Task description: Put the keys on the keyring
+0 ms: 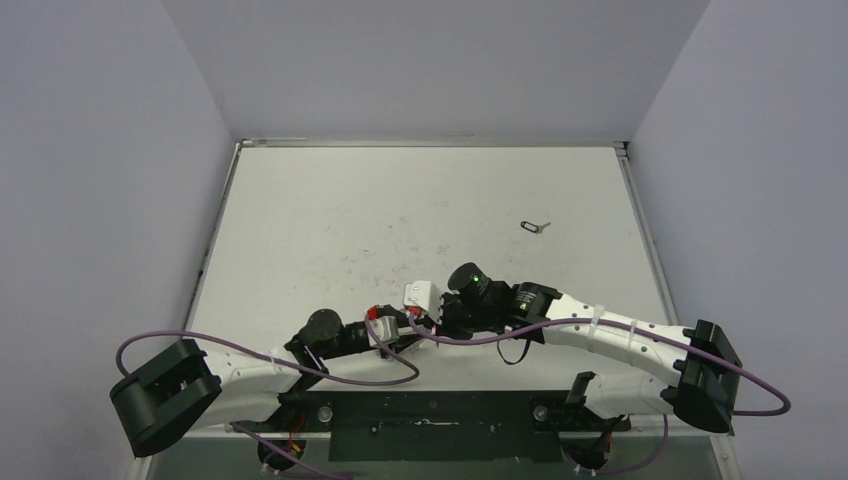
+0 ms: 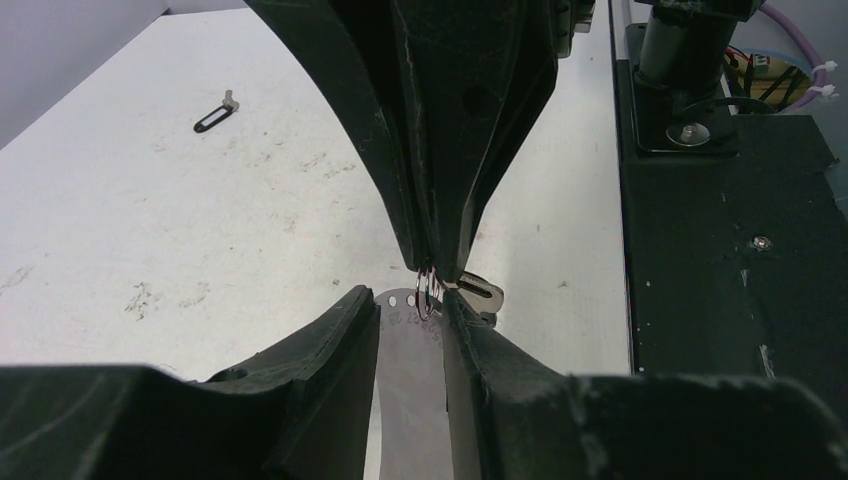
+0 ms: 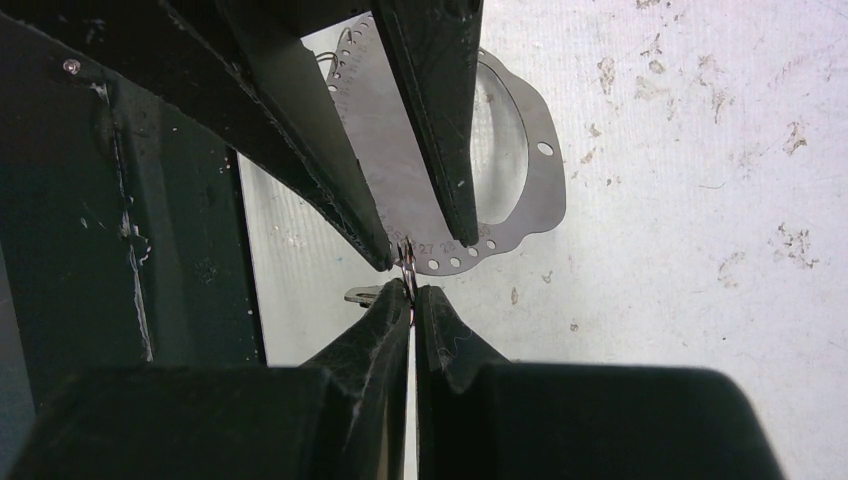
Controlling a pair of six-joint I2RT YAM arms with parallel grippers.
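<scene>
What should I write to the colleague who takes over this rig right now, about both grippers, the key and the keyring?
Left gripper: part open at the keyring, a flat silvery plate with numbered holes.
Right gripper: shut on a small silver ring at the plate's edge.
The black-looped key lies alone on the table, beyond both grippers, touched by neither.
Done: keyring held by the right arm only.
Left: fetch the key and put it on the keyring.
</scene>
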